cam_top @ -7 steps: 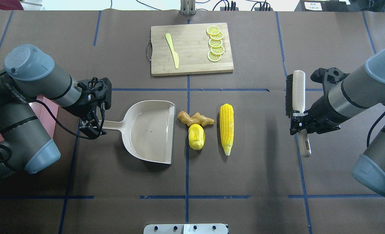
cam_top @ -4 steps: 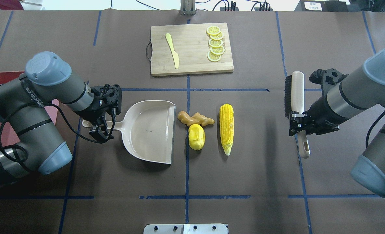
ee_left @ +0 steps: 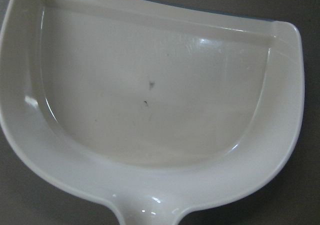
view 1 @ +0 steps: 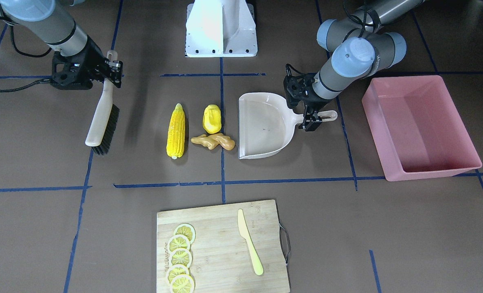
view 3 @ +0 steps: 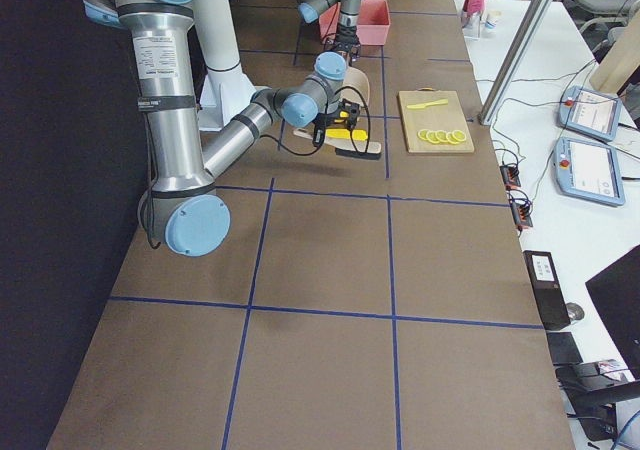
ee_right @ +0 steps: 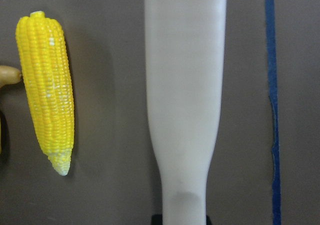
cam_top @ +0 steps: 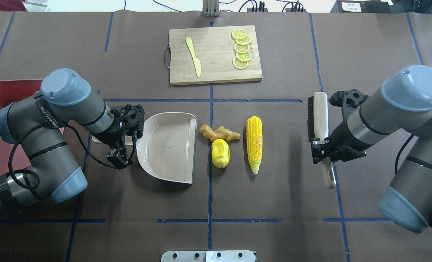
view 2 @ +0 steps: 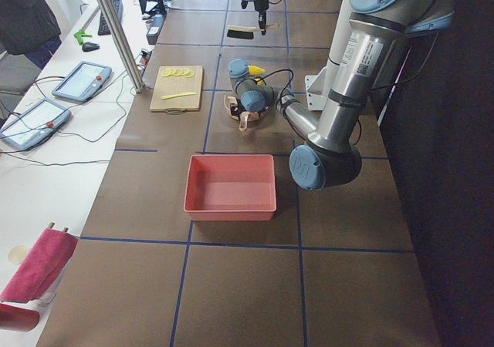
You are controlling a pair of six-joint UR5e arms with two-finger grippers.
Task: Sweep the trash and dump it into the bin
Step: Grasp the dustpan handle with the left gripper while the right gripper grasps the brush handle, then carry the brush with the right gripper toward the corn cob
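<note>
The yellow corn cob (cam_top: 254, 143), the stubby yellow vegetable (cam_top: 220, 153) and the tan ginger root (cam_top: 219, 133) lie on the table just right of the open mouth of the beige dustpan (cam_top: 168, 145). My left gripper (cam_top: 120, 149) is open and straddles the dustpan's handle close to the pan's neck. My right gripper (cam_top: 323, 151) is shut on the handle of a brush (cam_top: 319, 116), held right of the corn with the bristles toward it. The pink bin (view 1: 378, 130) stands beyond the dustpan on my left side.
A wooden cutting board (cam_top: 216, 47) at the far middle carries a pale yellow knife (cam_top: 193, 56) and lemon slices (cam_top: 241, 49). Blue tape lines cross the brown table cover. The robot's white base plate (view 1: 221, 28) is at the near edge.
My left gripper has come down and to the right over the dustpan handle toward the pan; the dustpan has stayed put. My right gripper has carried the brush left, closer to the corn.
</note>
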